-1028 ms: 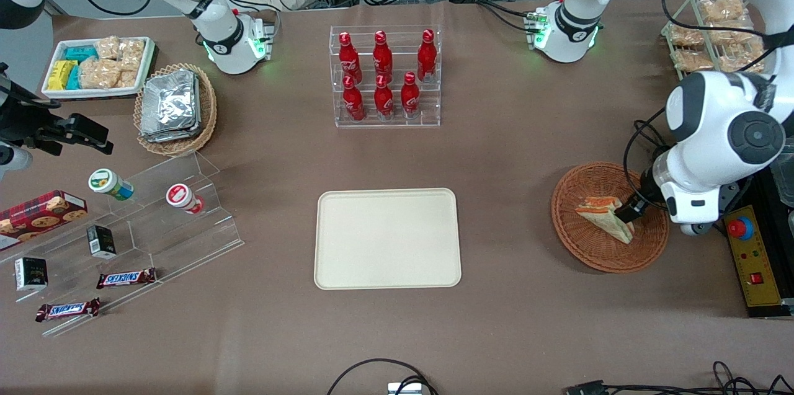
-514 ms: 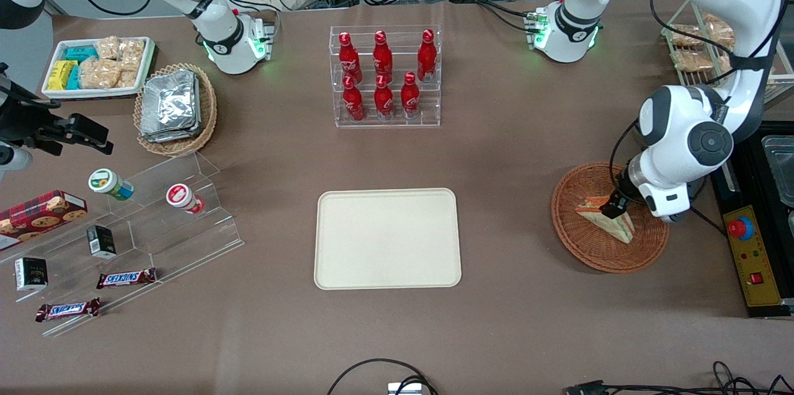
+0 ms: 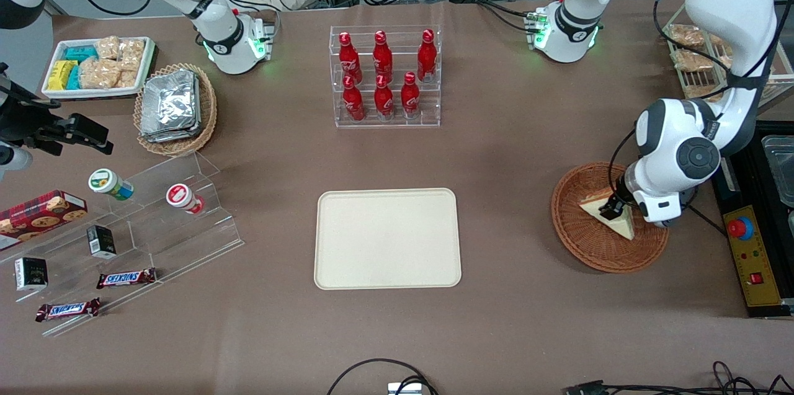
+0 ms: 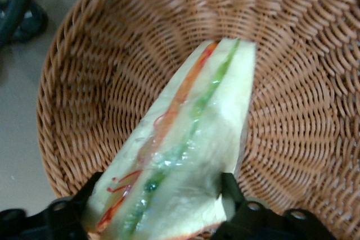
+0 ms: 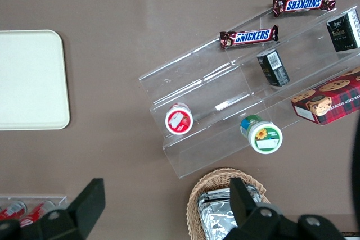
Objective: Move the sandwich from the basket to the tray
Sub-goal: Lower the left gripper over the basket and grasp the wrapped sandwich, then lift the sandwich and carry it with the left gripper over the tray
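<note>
Front view: the tool (image 3: 613,209) is mostly hidden under the working arm's wrist. Wrist view: basket (image 4: 315,111) rim is cut off by the frame on several sides; sandwich (image 4: 180,155) wide end runs out of frame, its wrap blurred.

Your left arm reaches down with its wrist bent low; the gripper (image 3: 611,209) points downward, its 2 fingers (image 4: 232,190) pressed against opposite faces of the sandwich (image 4: 180,150), clamping it between them
</note>
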